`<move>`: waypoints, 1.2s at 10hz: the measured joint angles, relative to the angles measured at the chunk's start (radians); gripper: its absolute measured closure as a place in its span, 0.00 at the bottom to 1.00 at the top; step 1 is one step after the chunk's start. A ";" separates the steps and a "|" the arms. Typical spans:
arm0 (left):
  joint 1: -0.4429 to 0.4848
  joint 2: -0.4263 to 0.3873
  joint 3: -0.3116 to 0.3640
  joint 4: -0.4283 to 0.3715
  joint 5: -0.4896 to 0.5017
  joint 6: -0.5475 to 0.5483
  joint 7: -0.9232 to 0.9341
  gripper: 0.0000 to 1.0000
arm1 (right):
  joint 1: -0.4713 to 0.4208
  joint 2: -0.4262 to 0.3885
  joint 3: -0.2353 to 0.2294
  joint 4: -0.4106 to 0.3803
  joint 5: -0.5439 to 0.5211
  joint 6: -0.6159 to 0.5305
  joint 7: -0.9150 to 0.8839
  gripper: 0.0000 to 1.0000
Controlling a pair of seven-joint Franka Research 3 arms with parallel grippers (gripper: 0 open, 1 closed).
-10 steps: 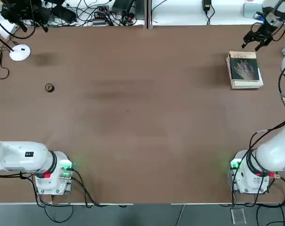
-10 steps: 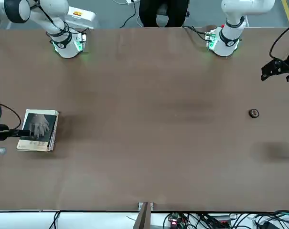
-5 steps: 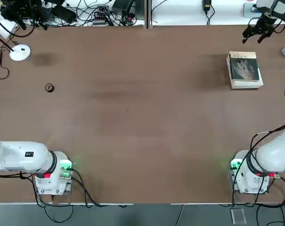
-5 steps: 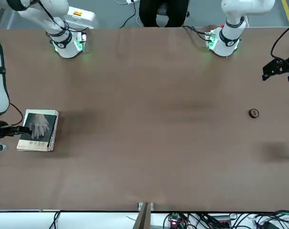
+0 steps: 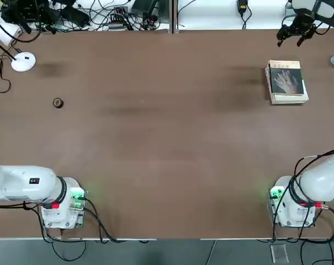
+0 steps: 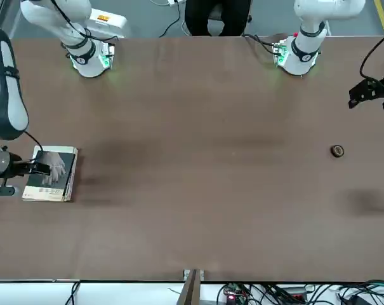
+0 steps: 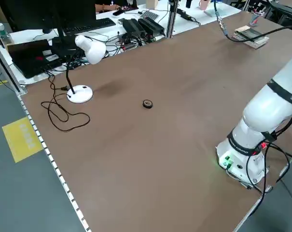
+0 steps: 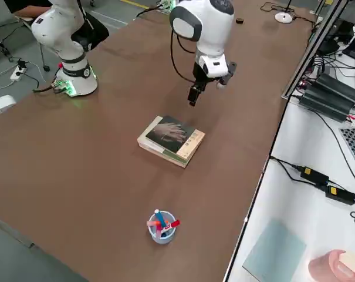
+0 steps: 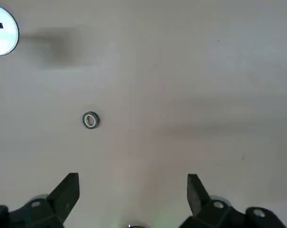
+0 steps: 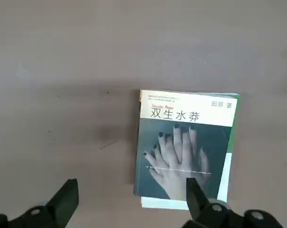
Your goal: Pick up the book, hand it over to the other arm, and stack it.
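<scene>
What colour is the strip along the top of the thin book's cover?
Pale cream, with dark and red lettering; it shows best in the right wrist view.

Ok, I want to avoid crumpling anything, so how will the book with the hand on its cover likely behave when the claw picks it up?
The book looks thin and soft-covered, so it would probably flex a little. Its smooth cover may slide against the book beneath, since it simply lies on top, slightly offset.

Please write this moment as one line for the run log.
right gripper: jaws open, above table's far right | paperback: on thicker book | left gripper: jaws open, far left
</scene>
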 joint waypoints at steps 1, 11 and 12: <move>0.000 0.006 -0.001 0.010 0.000 0.000 0.000 0.00 | -0.009 -0.016 0.020 0.000 -0.012 -0.003 0.014 0.00; 0.000 0.026 -0.003 0.068 0.000 -0.001 0.000 0.00 | -0.051 -0.235 0.085 -0.030 -0.049 -0.125 -0.106 0.00; 0.000 0.029 -0.003 0.074 0.000 -0.002 0.000 0.00 | -0.051 -0.253 0.087 -0.031 -0.051 -0.136 -0.111 0.00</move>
